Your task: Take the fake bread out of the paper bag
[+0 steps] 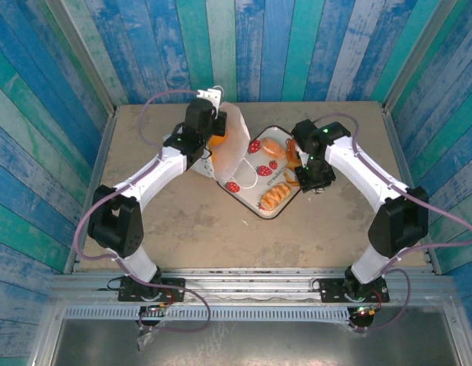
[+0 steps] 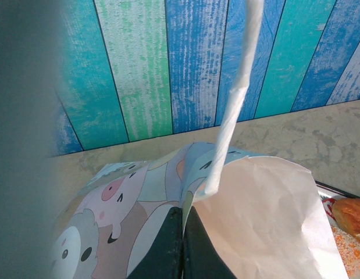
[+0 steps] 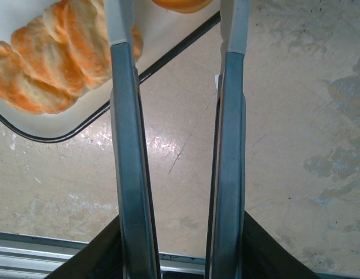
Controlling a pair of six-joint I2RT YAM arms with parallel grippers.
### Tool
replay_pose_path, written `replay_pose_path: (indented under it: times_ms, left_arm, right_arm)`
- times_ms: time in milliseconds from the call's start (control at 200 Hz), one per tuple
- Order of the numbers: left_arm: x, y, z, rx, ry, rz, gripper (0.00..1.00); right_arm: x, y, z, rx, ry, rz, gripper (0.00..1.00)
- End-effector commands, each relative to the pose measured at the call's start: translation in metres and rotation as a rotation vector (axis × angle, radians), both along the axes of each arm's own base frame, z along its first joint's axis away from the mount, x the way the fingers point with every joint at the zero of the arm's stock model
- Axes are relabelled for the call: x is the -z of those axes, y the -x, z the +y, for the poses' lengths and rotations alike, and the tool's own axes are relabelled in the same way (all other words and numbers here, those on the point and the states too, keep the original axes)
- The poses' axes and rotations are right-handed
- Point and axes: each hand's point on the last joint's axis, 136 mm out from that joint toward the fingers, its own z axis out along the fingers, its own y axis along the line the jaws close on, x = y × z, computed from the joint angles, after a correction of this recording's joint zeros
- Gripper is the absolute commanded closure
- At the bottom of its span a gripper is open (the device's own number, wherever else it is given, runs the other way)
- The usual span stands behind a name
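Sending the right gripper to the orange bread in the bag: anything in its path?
Yes. The paper bag's white wall rises between the right gripper and the orange bread beside the left gripper, which pinches the bag's edge. The tray and its pastries lie low under the route.

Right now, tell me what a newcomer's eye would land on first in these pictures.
Blue-and-green plank walls ring the table. At centre, the paper bag is pinched by the left gripper, its fingers shut, beside a strawberry-print tray of glossy fake bread. The right gripper hangs open at the tray's right edge.
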Motion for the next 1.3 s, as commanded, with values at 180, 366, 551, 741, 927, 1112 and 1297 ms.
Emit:
replay_pose_path:
  times_ms: [180, 366, 551, 741, 927, 1112, 1297]
  left_arm:
    - [-0.032, 0.003, -0.002, 0.017, 0.039, -0.065, 1.0]
    - [-0.034, 0.004, -0.002, 0.018, 0.042, -0.068, 1.0]
    - [-0.034, 0.003, -0.003, 0.022, 0.045, -0.067, 1.0]
    - [-0.032, 0.003, -0.003, 0.023, 0.038, -0.064, 1.0]
    - [-0.032, 0.005, -0.003, 0.03, 0.02, -0.063, 1.0]
    - [-0.031, 0.008, -0.003, 0.05, -0.008, -0.062, 1.0]
    - [-0.029, 0.009, -0.004, 0.074, -0.062, -0.059, 1.0]
  right_arm:
    - [-0.008, -0.016, 0.01, -0.042, -0.021, -0.042, 0.57]
    - [-0.002, -0.022, 0.008, -0.046, -0.002, -0.032, 0.52]
    - [-0.002, -0.023, 0.007, -0.047, -0.002, -0.027, 0.52]
    - [-0.007, -0.025, 0.008, -0.044, -0.011, -0.041, 0.52]
    - [-0.022, -0.025, 0.008, -0.04, -0.027, -0.076, 0.53]
    - [-0.047, -0.02, 0.009, -0.02, -0.076, -0.131, 0.56]
    - [-0.081, -0.011, 0.022, -0.012, -0.173, -0.213, 0.58]
